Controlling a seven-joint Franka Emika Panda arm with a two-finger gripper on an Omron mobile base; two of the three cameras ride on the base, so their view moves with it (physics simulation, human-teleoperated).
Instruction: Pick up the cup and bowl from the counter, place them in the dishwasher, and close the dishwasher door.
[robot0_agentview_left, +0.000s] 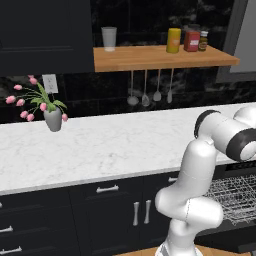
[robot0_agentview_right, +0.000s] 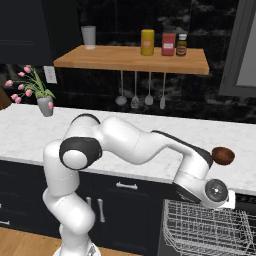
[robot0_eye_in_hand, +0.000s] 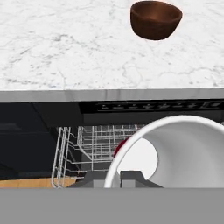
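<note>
Landmark = dishwasher, open, under the worktop edge; its door can't be made out.

Left base view, L to R: flower vase far left of the dishwasher at the back of the worktop. Wooden shelf above w/ a grey tumbler, yellow can, red box; utensils hang under it. Arm bends down toward the wire rack at the right edge.

Right base view: same vase + shelf well left of the dishwasher. Arm reaches across, wrist low just above the rack. Brown bowl sits on the worktop directly above the dishwasher, just behind the wrist, untouched.

Hand view: rack pulled out at left-centre, below the control strip. White cup fills lower right, upright, mouth toward the camera; something red shows behind its rim, can't tell what. Fingers are drawn nearly together, and look clamped on the cup's rim at the bottom edge; contact itself is partly cut off.

Key relation: the cup is at the fingers, out in front of the dishwasher opening, w/ the rack just ahead and a bit left. Its long axis runs along the line of sight, down toward the rack. So the next move is prob a short push forward + down into the rack, then let go. Bowl comes after: up and behind, atop the worktop. Door last.
</note>
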